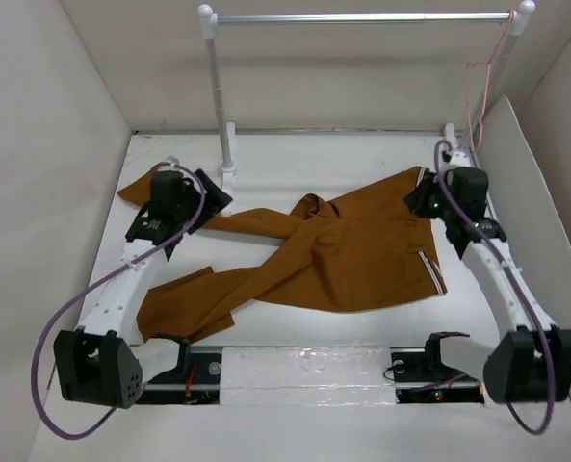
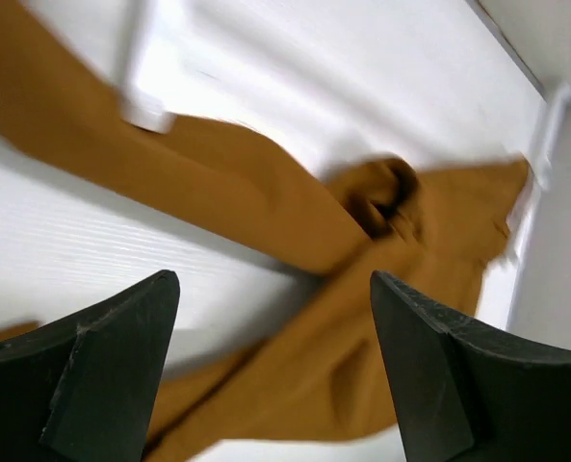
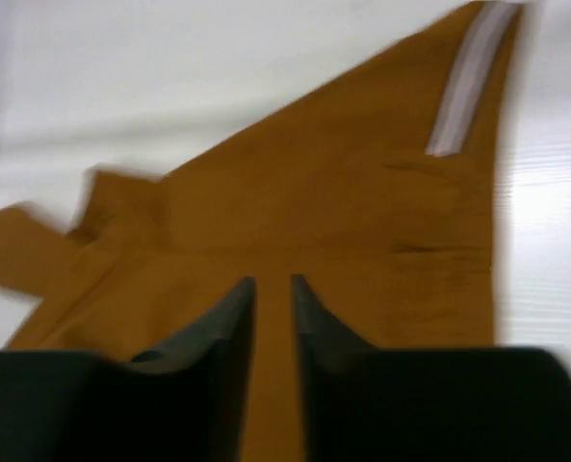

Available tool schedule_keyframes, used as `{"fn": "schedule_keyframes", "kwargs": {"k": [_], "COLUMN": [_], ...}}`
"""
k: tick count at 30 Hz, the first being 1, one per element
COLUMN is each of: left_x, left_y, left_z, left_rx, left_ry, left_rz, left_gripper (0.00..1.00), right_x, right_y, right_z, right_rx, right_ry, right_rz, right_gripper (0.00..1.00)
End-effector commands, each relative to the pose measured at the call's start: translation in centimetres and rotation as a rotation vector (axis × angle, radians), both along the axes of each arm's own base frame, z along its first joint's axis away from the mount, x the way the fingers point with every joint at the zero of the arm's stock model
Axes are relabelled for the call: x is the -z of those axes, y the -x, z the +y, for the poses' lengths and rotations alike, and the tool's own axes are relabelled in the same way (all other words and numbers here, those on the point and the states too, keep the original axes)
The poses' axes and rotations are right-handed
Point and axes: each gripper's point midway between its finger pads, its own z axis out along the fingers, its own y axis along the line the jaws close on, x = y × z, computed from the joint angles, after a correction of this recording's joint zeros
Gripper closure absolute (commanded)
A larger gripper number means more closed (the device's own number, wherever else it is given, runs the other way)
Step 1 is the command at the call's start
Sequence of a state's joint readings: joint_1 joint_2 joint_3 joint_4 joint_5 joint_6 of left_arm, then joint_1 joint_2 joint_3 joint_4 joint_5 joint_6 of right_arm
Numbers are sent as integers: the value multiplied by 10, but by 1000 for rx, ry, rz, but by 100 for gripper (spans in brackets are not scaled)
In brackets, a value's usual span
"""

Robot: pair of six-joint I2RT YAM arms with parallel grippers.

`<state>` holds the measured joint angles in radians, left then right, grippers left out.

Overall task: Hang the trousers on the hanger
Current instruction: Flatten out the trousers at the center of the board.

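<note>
The rust-brown trousers (image 1: 352, 250) lie spread flat on the white table, waistband to the right and legs crossing toward the left. The pale pink hanger (image 1: 480, 87) hangs at the right end of the rail, apart from both arms. My left gripper (image 1: 206, 199) hovers over the far left leg; in the left wrist view it (image 2: 273, 279) is wide open, with only cloth (image 2: 218, 192) below. My right gripper (image 1: 418, 200) is above the waistband corner. In the right wrist view it (image 3: 272, 281) shows a narrow gap with nothing pinched, over the trousers (image 3: 343, 212) and their white trim (image 3: 468, 82).
A silver rail (image 1: 362, 17) on white posts (image 1: 218, 87) spans the back of the table. White walls close in on the left, back and right. A taped strip (image 1: 304, 371) runs along the near edge between the arm bases.
</note>
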<state>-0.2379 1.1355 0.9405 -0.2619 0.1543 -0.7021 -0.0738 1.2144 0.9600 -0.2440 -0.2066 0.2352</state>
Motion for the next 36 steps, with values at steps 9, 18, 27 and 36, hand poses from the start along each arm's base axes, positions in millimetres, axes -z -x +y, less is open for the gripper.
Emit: {"fn": "schedule_keyframes", "kwargs": {"k": [9, 18, 27, 36], "left_x": [66, 124, 147, 79], "left_y": [-27, -70, -100, -108], "left_z": [163, 179, 171, 172], "left_rx": [-493, -488, -410, -384], "left_ry": [72, 51, 66, 71], "left_rz": [129, 272, 303, 142], "left_gripper": [23, 28, 85, 100], "right_x": [67, 128, 175, 187], "right_y": [156, 199, 202, 284], "right_z": [172, 192, 200, 178], "right_rx": [-651, -767, -795, -882], "right_ry": [77, 81, 249, 276], "right_rz": [142, 319, 471, 667], "right_gripper": [31, 12, 44, 100]}}
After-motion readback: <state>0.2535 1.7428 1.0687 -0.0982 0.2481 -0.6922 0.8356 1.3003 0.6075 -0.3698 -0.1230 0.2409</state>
